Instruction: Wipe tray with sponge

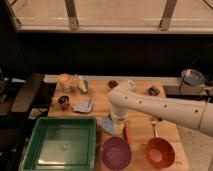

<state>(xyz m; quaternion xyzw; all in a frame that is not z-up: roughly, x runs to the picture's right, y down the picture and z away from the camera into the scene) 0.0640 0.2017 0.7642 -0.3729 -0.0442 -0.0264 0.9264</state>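
- We see the long white arm [165, 107] stretched in from the right over the wooden counter [140, 139]. Its gripper [110, 121] is low at the counter's middle, just beside the far right corner of the shallow green plastic tray [60, 120].
- The pale blue wedge-shaped sponge [105, 125] is right at the gripper, between the tray and a slender red object [126, 134].
- The wrist covers the spot where gripper and sponge meet. We cannot tell whether the gripper is open or closed on the sponge, or only hovering above it.
- We judge the step in hand to be getting the sponge across into the tray; no wiping has begun.
- If the hold is shallow, the sponge may catch on the tray's raised right wall and drop onto the counter.
- The round purple bowl [116, 152] sits just in front of the gripper. A low sweep toward the tray could clip its rim and push it toward the counter's front edge.
- The tray looks light, so pressing down and dragging may slide it instead of wiping it.
- The crumpled blue-grey piece [84, 106] lies near the tray's far edge, where a wide stroke might snag it.
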